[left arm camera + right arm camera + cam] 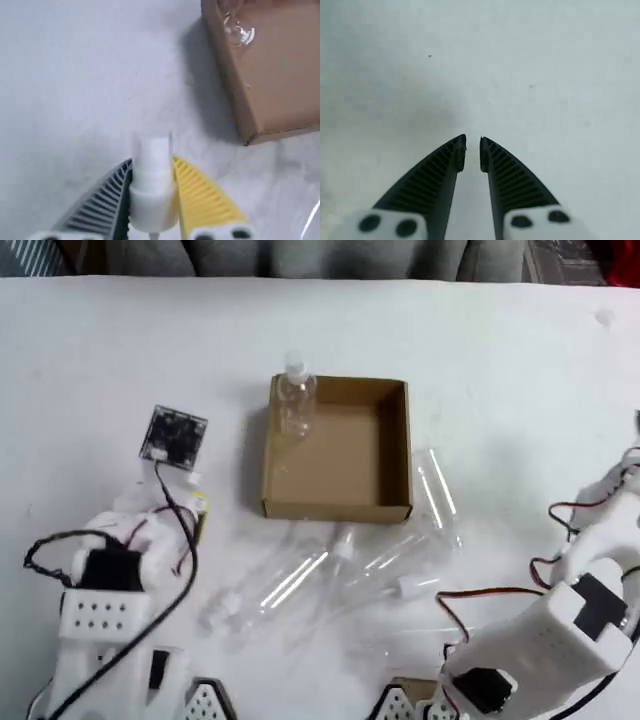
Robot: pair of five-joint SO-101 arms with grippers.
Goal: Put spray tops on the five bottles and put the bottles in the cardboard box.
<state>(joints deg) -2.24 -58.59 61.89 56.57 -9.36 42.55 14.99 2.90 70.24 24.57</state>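
Cardboard box (335,502) holds one clear bottle (297,405), upright in its far left corner and capped with a white sprayer (294,365). The remaining bottles (292,580) lie on their sides on the white table (500,350) just outside its near wall. Left gripper (152,167) is clamped on a loose spray top (151,192) near the box; right gripper (472,150) has its jaws almost closed, holding nothing.

Your left end effector (152,162) is ribbed grey and yellow, your right end effector (472,146) ribbed black. The white plastic spray top (151,187) matches the white tabletop (500,350); the square cardboard box (338,445) is plain brown.
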